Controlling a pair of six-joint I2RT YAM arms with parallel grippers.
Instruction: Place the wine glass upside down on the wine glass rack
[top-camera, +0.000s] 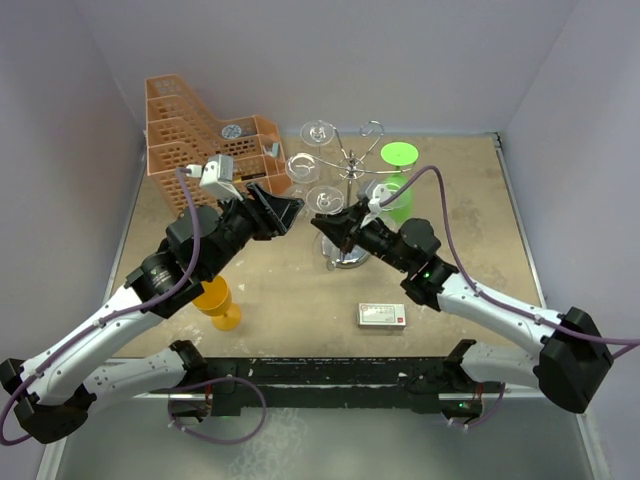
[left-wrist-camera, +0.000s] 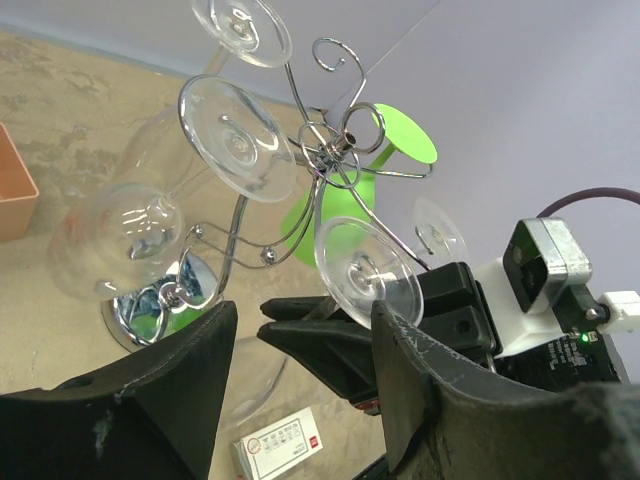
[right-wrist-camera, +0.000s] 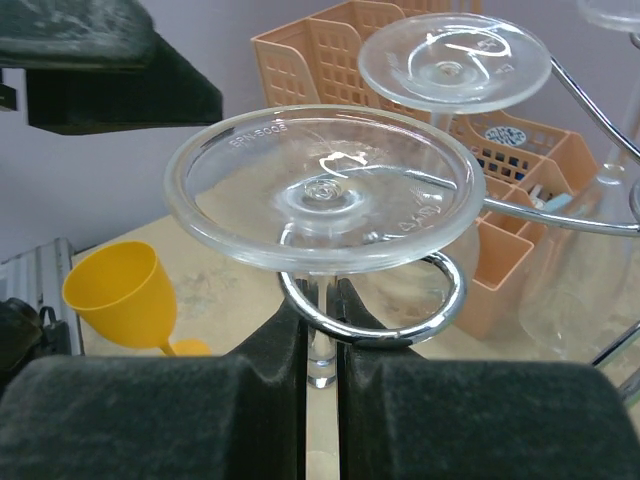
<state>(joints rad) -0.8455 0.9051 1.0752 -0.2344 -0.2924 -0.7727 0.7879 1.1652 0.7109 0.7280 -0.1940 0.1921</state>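
Note:
The chrome wine glass rack (top-camera: 348, 165) stands mid-table with three clear glasses hanging from it upside down. My right gripper (right-wrist-camera: 322, 320) is shut on the stem of a clear wine glass (right-wrist-camera: 320, 188) held upside down. Its round foot sits just above a curled ring of the rack (right-wrist-camera: 385, 328), with the stem inside that ring. In the top view that wine glass (top-camera: 325, 200) is at the rack's near left side, with the right gripper (top-camera: 335, 228) under it. My left gripper (top-camera: 285, 210) is open and empty, just left of it. The left wrist view shows the glass foot (left-wrist-camera: 368, 272) between my left gripper's (left-wrist-camera: 300, 330) spread fingers.
An orange lattice basket (top-camera: 205, 135) stands at the back left. A green plastic goblet (top-camera: 398, 190) hangs upside down from the rack on the right. A yellow goblet (top-camera: 218, 303) stands under my left arm, and a small white box (top-camera: 382, 315) lies near the front.

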